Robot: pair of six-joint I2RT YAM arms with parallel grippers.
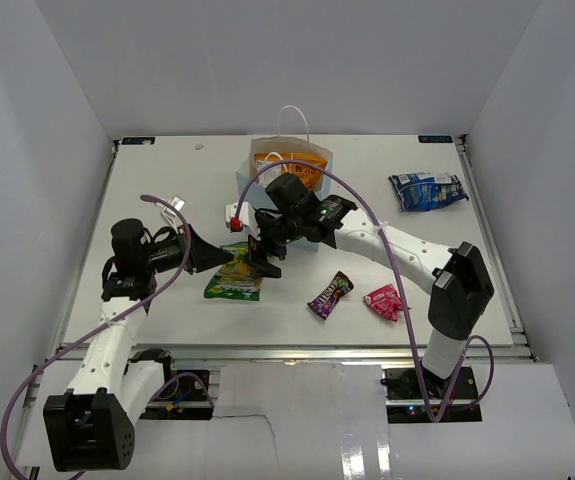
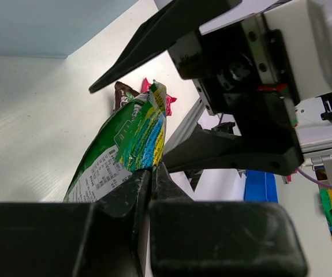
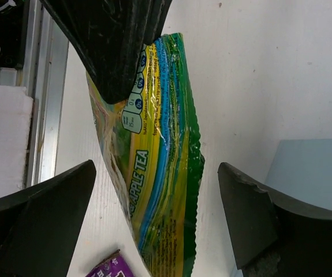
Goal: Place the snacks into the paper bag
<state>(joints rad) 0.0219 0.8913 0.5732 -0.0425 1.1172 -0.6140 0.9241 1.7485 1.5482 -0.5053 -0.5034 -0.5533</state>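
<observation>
The left gripper [image 1: 225, 257] is clenched on one end of the green-yellow packet [image 1: 235, 286]; the right gripper [image 1: 262, 262], at its 3 o'clock, straddles the packet with jaws spread wide, its long axis between them; the paper bag [image 1: 289, 170] stands at 1 o'clock.

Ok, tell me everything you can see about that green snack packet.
The green packet is crinkly glossy foil, green with yellow and blue stripes and white print, serrated at its end. The shut left gripper pinches one edge, holding it tilted over the table. The open right gripper straddles it without touching.
</observation>
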